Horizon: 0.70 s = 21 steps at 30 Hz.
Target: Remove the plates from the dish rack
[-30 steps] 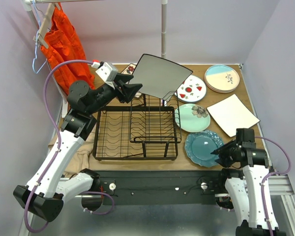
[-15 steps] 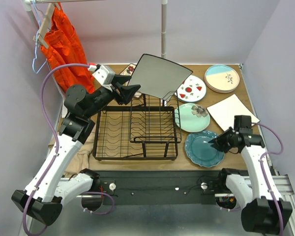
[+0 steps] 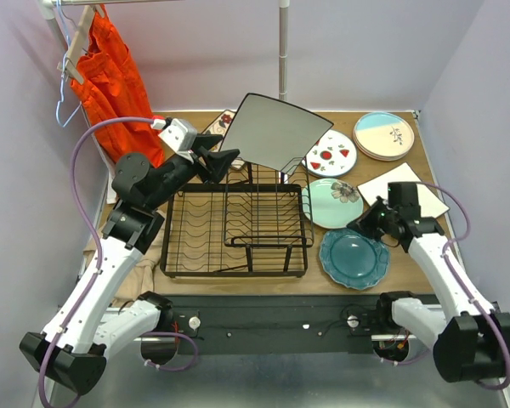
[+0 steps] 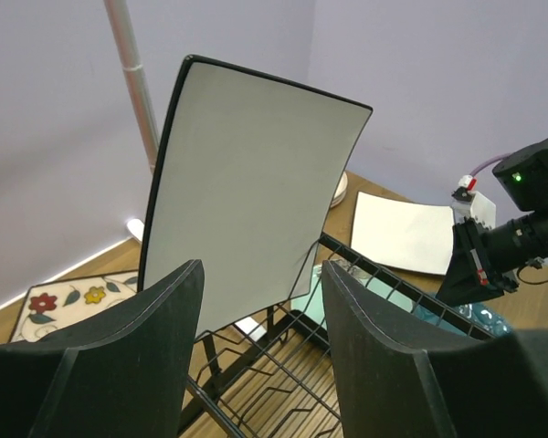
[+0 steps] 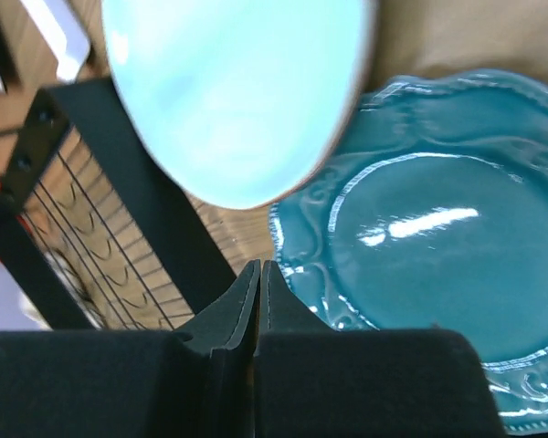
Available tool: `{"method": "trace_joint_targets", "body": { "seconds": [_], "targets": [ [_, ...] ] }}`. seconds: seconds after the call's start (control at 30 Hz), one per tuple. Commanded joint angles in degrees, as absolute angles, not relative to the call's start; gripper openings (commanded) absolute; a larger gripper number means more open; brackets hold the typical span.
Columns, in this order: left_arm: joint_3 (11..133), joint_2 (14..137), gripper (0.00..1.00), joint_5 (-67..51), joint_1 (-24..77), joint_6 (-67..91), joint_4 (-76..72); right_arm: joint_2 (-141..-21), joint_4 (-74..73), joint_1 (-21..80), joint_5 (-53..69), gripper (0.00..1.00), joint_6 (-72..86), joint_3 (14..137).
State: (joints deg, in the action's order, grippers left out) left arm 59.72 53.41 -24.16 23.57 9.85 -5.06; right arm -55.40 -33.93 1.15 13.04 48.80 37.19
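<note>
Top external view: one large square plate [image 3: 276,132] with a dark rim is standing on edge at the far side of the dish rack [image 3: 238,225], tilted, with its upper part reaching past the back rail. The left gripper [image 3: 228,161] is being held just beside the plate's lower left edge, so the plate is lying to the right of the fingers and a little beyond them. The left arm is judged much the nearer. The right gripper [image 3: 362,223] is hovering above the tabletop [image 3: 429,166], between the mint floral plate [image 3: 336,202] and the teal plate [image 3: 353,257], well apart from the rack's plate.

Left wrist view: the left gripper [image 4: 261,274] is being shown with its fingers [image 4: 128,356] spread wide and holding nothing. The square plate [image 4: 247,182] is being presented face-on, its long sides rising upward, with its lower edge showing in the gap. Whether that edge is inside the gap or beyond it cannot be told. A grasp is judged to need the fingers brought across the plate's thin edge, not its face.

Right wrist view: the right gripper [image 5: 258,274] is being shown with its fingers pressed together, empty, above the rim of the teal plate [image 5: 438,265], with the mint floral plate [image 5: 237,91] ahead.
</note>
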Motion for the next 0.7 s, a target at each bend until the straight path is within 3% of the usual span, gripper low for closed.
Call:
{"method": "trace_joint_targets", "body": {
  "seconds": [0.0,0.17,0.67],
  "targets": [
    [60.5,52.1,0.63,-19.8,23.2,8.2,-5.6,-60.5,-30.6,8.9,6.9,0.09,44.0,43.8],
    [60.6,51.7,0.63,-17.8,23.1,7.7,-5.3,-62.3,-28.5,13.6,4.3,0.03,43.0,44.2],
    [59.8,48.8,0.64,-14.0,22.6,6.3,-5.1,-68.2,-22.8,23.5,0.8,0.01,46.7,40.1]
  ]
}}
